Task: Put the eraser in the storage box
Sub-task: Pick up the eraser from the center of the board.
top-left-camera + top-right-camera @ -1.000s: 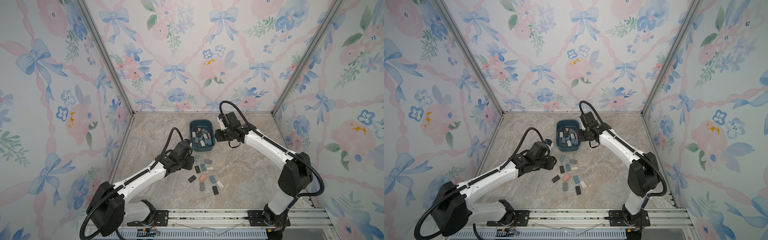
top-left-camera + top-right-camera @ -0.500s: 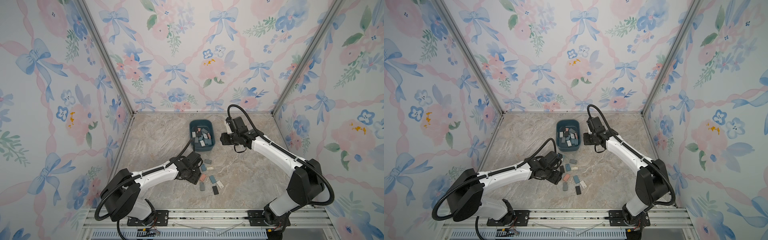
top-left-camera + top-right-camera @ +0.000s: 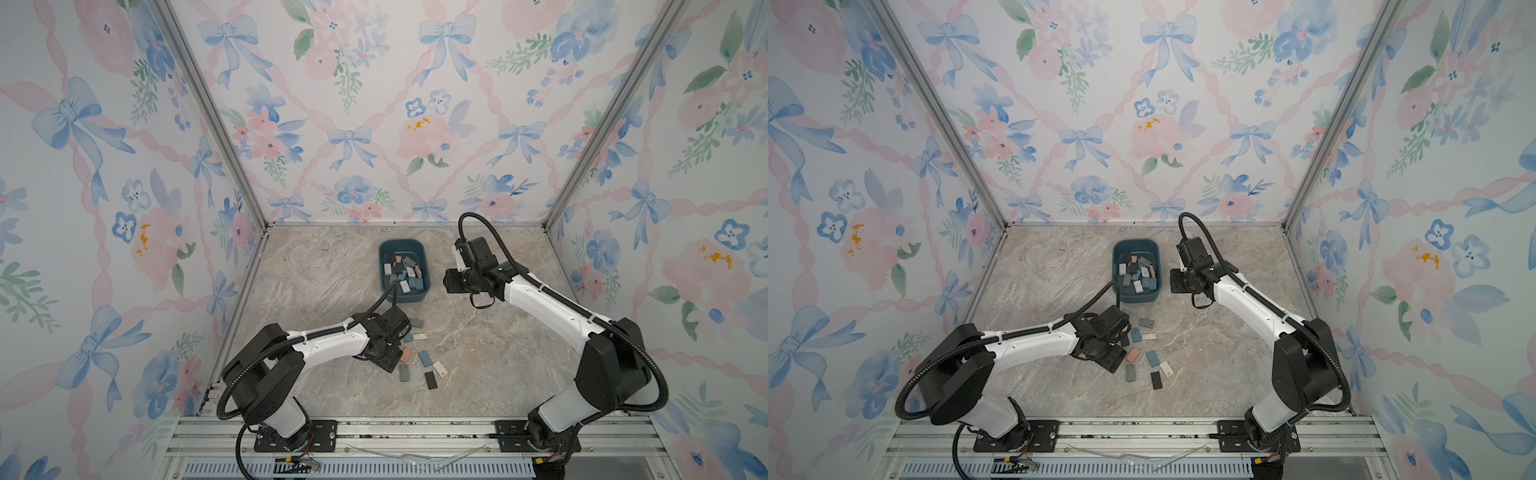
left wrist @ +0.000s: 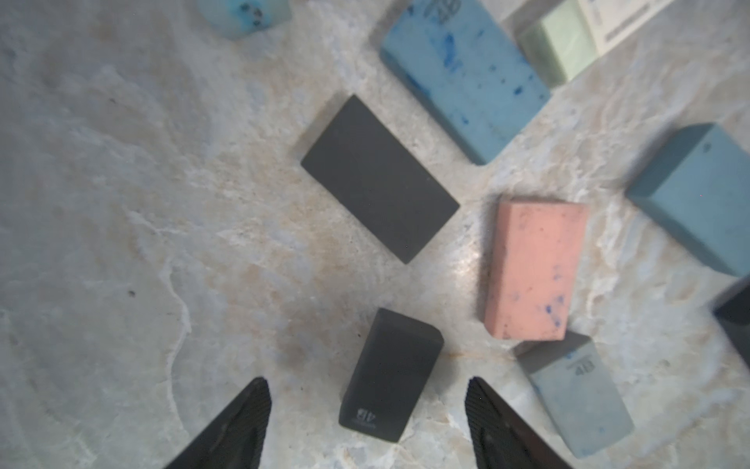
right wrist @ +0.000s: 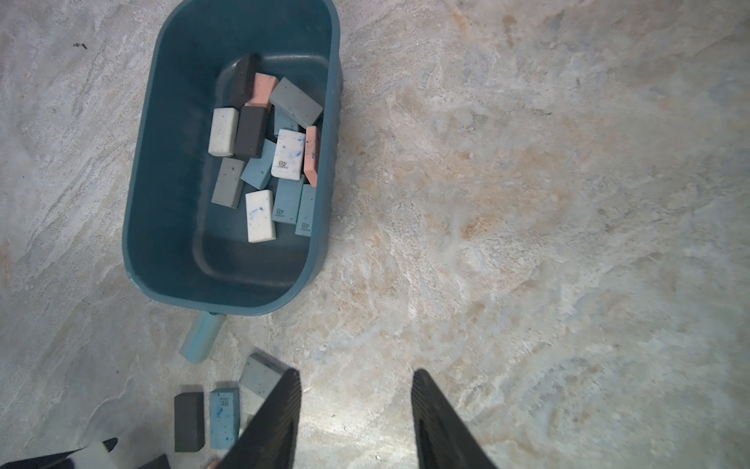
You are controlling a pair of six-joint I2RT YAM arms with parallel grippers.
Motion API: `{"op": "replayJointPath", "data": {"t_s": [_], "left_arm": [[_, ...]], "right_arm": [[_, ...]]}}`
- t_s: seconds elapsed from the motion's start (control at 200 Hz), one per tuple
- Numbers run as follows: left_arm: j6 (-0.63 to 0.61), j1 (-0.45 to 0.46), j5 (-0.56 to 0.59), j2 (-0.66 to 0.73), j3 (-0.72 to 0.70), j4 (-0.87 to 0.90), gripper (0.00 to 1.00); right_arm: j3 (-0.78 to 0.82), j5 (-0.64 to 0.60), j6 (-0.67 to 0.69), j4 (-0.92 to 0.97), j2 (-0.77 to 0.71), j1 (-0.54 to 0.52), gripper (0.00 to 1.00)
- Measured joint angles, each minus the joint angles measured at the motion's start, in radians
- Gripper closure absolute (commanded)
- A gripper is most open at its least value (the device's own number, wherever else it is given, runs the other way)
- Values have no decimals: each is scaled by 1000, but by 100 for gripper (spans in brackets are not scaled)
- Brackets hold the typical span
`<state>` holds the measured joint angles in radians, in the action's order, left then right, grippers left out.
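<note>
The storage box (image 3: pixel 402 242), a teal tub, sits at the back middle of the table in both top views (image 3: pixel 1136 243) and holds several erasers. In the right wrist view its wall (image 5: pixel 162 170) shows. My left gripper (image 4: pixel 367 406) is open low over the loose erasers, with a black eraser (image 4: pixel 389 375) on the table between its fingers, untouched. A second black eraser (image 4: pixel 379 178) and a pink eraser (image 4: pixel 533 270) lie just beyond. My right gripper (image 5: pixel 357 390) is open and empty over bare table, right of the box.
More loose erasers lie on the table in front of the box: a blue one (image 3: pixel 424 358), a white one (image 3: pixel 439 368), a grey one (image 3: pixel 404 372) and a black one (image 3: pixel 430 380). The left arm (image 3: pixel 332 345) reaches in from the front left. Patterned walls close three sides.
My left gripper has moved from near the box toward the front, down over the loose erasers, and its jaws have opened. My right gripper has drawn back from the box to its right.
</note>
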<state>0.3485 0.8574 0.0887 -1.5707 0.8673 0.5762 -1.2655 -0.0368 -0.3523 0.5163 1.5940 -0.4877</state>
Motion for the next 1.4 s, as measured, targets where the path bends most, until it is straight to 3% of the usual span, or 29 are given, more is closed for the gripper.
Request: {"op": "replayJointPath", "data": {"t_s": [0.205,0.355,0.85,1.4], "left_arm": [[-16,0,8,-43,24,3,35],[-32,0,6,-56,35,2,54],[-32,0,7,-61,41,3,82],[-2,0,17,-46,48,14,85]], "right_arm": [[10,2,-1,-5,-1,3,52],[10,3,-4,-6,-2,3,53],[11,6,-8,-6,-3,3,53],[13,6,-8,-14,-6,3,53]]}}
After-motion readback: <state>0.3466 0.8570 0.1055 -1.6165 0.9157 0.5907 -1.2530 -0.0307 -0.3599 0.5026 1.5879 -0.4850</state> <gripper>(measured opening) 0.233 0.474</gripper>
